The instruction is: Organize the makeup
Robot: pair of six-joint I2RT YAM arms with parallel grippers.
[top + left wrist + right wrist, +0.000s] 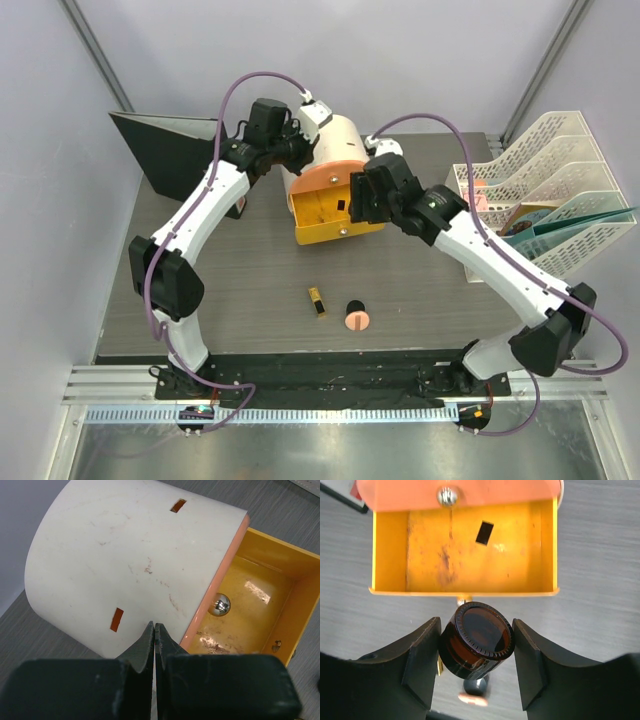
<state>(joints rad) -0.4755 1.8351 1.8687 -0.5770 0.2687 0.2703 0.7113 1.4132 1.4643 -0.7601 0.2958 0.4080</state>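
Two fingers, right: the right gripper [475, 655] was found clamped on a small dark jar [476, 639], which was carried tilted, lid toward the wrist camera.
Jar position: it was held in the air at the front edge of the open yellow drawer [520, 555], not yet inside it.
Drawer floor: one black rectangle [484, 532] was noted; slot or item could not be told.
Fingers, left: the left gripper [155, 635] was pressed together, empty, with its tips at the cream box [125, 565]; contact could not be confirmed.
Table [230, 300]: a black-gold lipstick [316, 301] and a pink compact [357, 318] were seen loose, near each other, apart from the drawer.
Step judged: stowing of the jar.
Next move judged: the jar is to be advanced over the drawer floor, lowered and let go; rolling is to be expected from its tilt.
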